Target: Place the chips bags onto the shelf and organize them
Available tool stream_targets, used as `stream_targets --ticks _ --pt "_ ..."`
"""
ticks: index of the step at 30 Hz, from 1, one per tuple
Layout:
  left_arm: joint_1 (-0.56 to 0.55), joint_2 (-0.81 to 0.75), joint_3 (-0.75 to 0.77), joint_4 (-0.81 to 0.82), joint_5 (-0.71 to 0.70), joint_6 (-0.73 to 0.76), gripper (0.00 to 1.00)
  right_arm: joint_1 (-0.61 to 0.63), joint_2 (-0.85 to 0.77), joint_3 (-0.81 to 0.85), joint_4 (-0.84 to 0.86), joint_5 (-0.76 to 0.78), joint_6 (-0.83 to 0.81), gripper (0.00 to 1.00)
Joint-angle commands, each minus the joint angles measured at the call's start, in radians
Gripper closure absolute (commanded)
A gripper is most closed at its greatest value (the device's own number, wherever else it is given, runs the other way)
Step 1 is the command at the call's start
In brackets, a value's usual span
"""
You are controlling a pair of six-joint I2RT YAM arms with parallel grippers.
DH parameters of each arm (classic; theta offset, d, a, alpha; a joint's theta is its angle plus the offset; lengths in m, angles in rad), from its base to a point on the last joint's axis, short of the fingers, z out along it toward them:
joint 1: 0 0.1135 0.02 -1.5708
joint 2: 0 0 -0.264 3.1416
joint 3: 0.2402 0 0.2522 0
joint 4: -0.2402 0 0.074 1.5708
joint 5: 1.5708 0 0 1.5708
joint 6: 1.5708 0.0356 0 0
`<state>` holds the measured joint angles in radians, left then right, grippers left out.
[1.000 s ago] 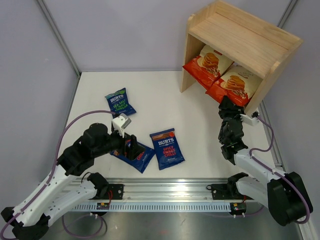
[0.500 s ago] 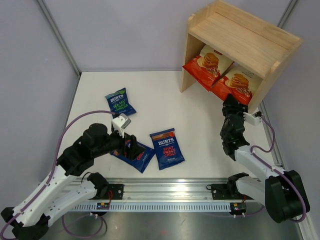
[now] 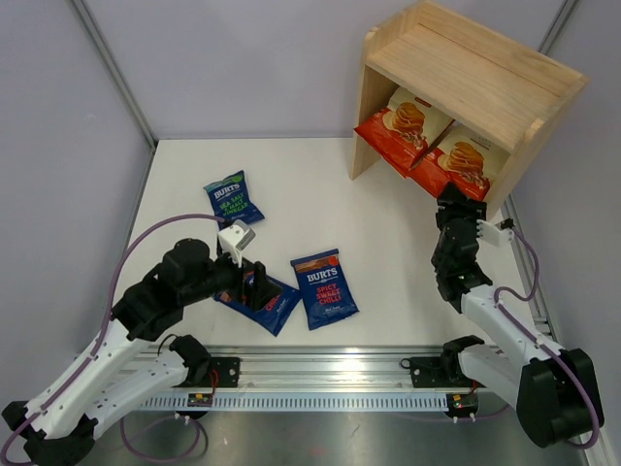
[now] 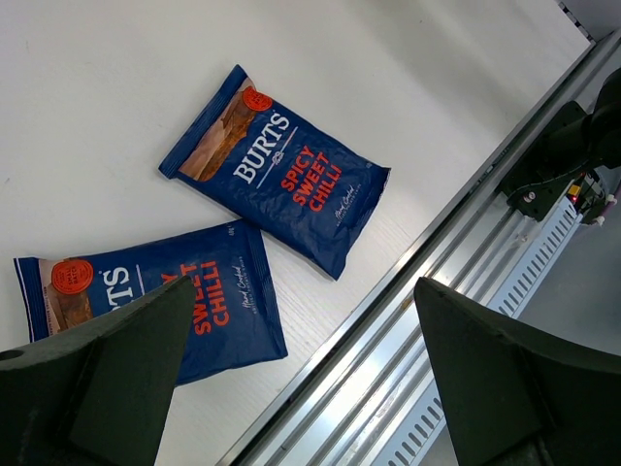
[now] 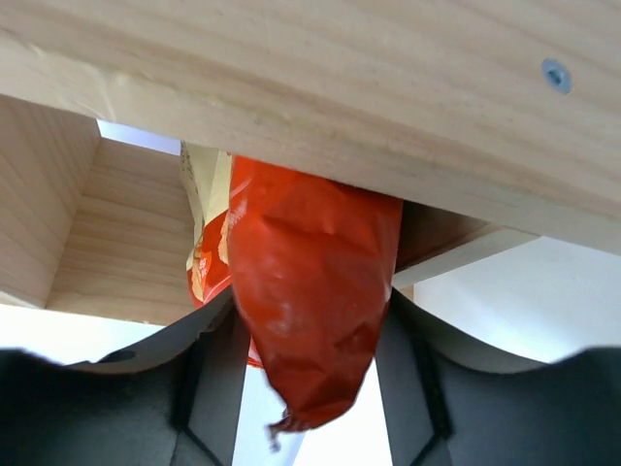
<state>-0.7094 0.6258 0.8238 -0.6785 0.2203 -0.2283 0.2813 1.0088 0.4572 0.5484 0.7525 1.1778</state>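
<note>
The wooden shelf (image 3: 475,68) stands at the back right. Two cream-and-red Cassava bags lean in its lower tier, the left one (image 3: 403,124) and the right one (image 3: 464,163). My right gripper (image 3: 448,199) is at the shelf's front and opening around the right bag's lower red end (image 5: 310,282), under the shelf board (image 5: 291,78). The other Cassava bag (image 5: 202,257) shows behind it. Three blue Burts bags lie on the table: green-lettered (image 3: 232,198), red-lettered (image 3: 325,287) and red-lettered (image 3: 270,303). My left gripper (image 3: 254,282) hovers open over this last bag (image 4: 184,291), next to the other (image 4: 277,184).
The metal rail (image 3: 320,364) runs along the table's near edge and shows in the left wrist view (image 4: 427,320). Grey walls enclose the white table (image 3: 310,184) on the left, back and right.
My right gripper has moved slightly right toward the shelf, and the right Cassava bag has gone further into the lower tier. The left arm has not moved.
</note>
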Motion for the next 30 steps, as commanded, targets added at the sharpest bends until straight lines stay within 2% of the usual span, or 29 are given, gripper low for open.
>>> stream_targets --ticks 1,2,4,9,10,13,15,18,19,22,23,26,27,30 --pt "0.001 0.011 0.0 0.046 -0.009 0.003 0.01 -0.014 -0.055 0.044 -0.166 0.054 0.022 0.41" --pt "0.001 0.011 -0.002 0.046 -0.013 0.003 0.01 -0.014 -0.065 0.06 -0.192 0.048 0.023 0.39" --pt "0.001 0.014 0.0 0.046 -0.013 0.001 0.01 -0.014 -0.087 0.086 -0.275 0.039 0.014 0.28" --pt "0.001 0.023 0.006 0.042 -0.07 -0.023 0.01 -0.014 -0.125 0.132 -0.433 -0.005 0.065 0.2" --pt "0.001 0.031 0.009 0.037 -0.108 -0.041 0.01 -0.014 -0.13 0.146 -0.477 -0.022 0.071 0.1" --pt "0.001 0.072 0.028 0.019 -0.207 -0.094 0.01 -0.014 -0.153 0.179 -0.58 -0.054 0.069 0.01" --pt "0.001 0.112 0.055 -0.006 -0.289 -0.155 0.01 -0.014 -0.174 0.198 -0.614 -0.08 0.039 0.0" --pt "0.002 0.14 0.072 -0.041 -0.49 -0.274 0.01 -0.014 -0.2 0.233 -0.676 -0.128 -0.012 0.01" --pt "0.004 0.15 0.071 -0.053 -0.592 -0.375 0.01 -0.014 -0.205 0.251 -0.709 -0.169 -0.032 0.0" --pt "0.017 0.135 0.031 -0.088 -0.718 -0.561 0.01 -0.013 -0.223 0.281 -0.754 -0.283 -0.154 0.0" --pt "0.022 0.124 0.012 -0.096 -0.745 -0.606 0.01 -0.013 -0.229 0.29 -0.758 -0.327 -0.259 0.01" --pt "0.037 0.091 -0.064 -0.14 -0.837 -0.748 0.01 -0.014 -0.21 0.336 -0.83 -0.49 -0.439 0.01" --pt "0.042 0.084 -0.081 -0.167 -0.854 -0.807 0.01 -0.014 -0.2 0.375 -0.919 -0.542 -0.469 0.01" --pt "0.047 0.055 -0.169 -0.2 -0.888 -0.925 0.01 -0.014 -0.167 0.414 -1.01 -0.657 -0.59 0.01"
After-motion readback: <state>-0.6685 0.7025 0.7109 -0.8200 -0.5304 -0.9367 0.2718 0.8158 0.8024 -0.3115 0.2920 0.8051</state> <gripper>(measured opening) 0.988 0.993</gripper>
